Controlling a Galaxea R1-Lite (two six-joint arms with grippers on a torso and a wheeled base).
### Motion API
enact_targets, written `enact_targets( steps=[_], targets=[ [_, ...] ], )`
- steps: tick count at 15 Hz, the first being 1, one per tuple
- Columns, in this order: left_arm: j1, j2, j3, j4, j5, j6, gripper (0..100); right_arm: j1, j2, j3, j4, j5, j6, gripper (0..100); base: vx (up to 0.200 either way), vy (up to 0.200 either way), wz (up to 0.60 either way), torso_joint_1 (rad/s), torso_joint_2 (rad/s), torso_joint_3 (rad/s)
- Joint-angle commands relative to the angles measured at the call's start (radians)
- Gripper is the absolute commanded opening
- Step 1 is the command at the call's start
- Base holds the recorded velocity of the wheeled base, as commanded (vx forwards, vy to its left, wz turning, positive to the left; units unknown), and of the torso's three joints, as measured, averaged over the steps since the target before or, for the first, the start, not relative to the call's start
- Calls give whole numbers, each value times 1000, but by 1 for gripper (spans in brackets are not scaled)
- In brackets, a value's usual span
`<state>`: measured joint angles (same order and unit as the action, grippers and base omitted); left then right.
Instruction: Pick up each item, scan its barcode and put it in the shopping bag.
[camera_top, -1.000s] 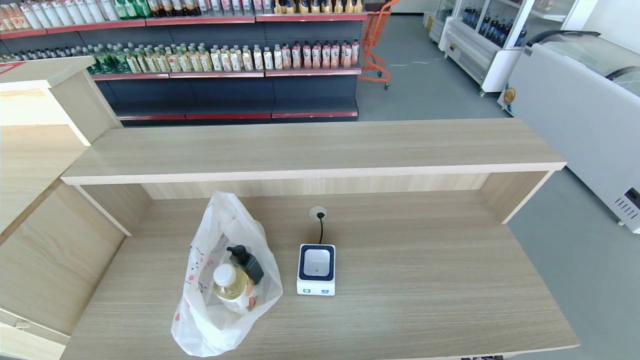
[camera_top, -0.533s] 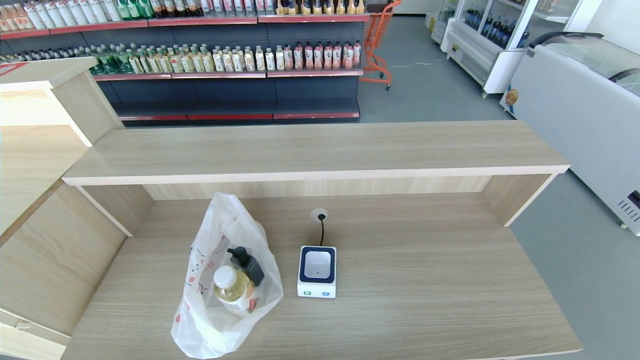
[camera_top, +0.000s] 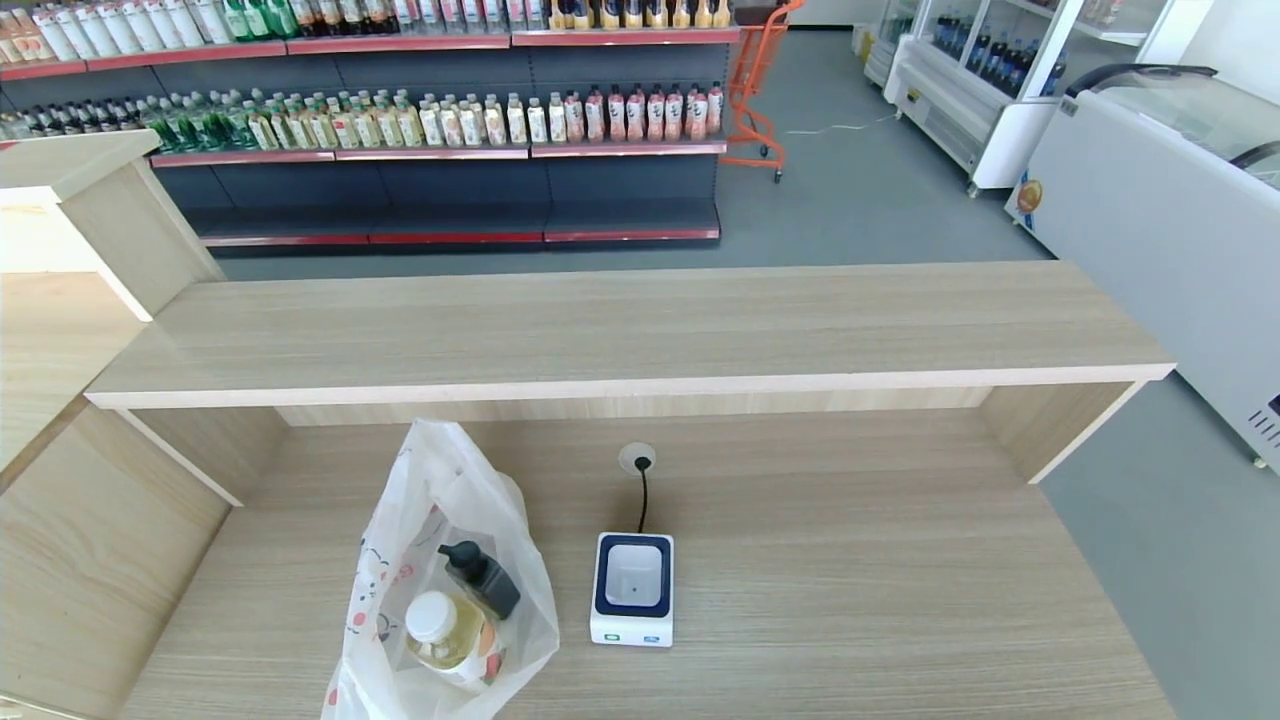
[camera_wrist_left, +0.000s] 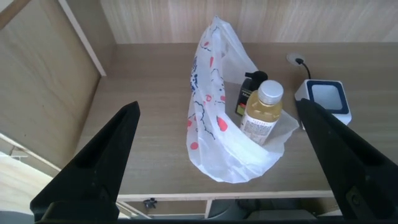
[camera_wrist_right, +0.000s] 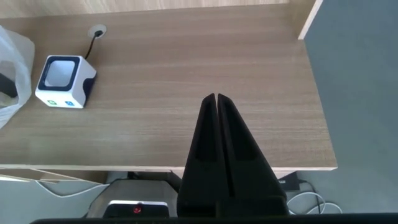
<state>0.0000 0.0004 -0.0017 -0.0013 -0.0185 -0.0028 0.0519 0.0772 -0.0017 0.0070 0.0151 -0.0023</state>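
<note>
Holds the left gripper spread wide, nothing between its fingers, above the wooden checkout desk. Has the white shopping bag below and ahead of that gripper, framed between the two fingers, standing open on the desk. Shows inside the bag an upright bottle of yellow drink with a white cap, and just beside it, on the side away from the gripper, a dark pump bottle. Holds the right gripper pressed together on nothing, above bare desk. Has the barcode scanner off to that gripper's left, just beside the bag but apart from it, with its black cable running away from both grippers to a round desk port.
</note>
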Motion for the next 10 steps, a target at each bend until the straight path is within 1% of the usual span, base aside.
enact_targets(
  steps=[1,10],
  targets=[
    [0,0,0,0,0,0,100,0,3,0,1,0,-1,0,0,0,0,0,0,0],
    [0,0,0,0,0,0,100,0,3,0,1,0,-1,0,0,0,0,0,0,0]
  ],
)
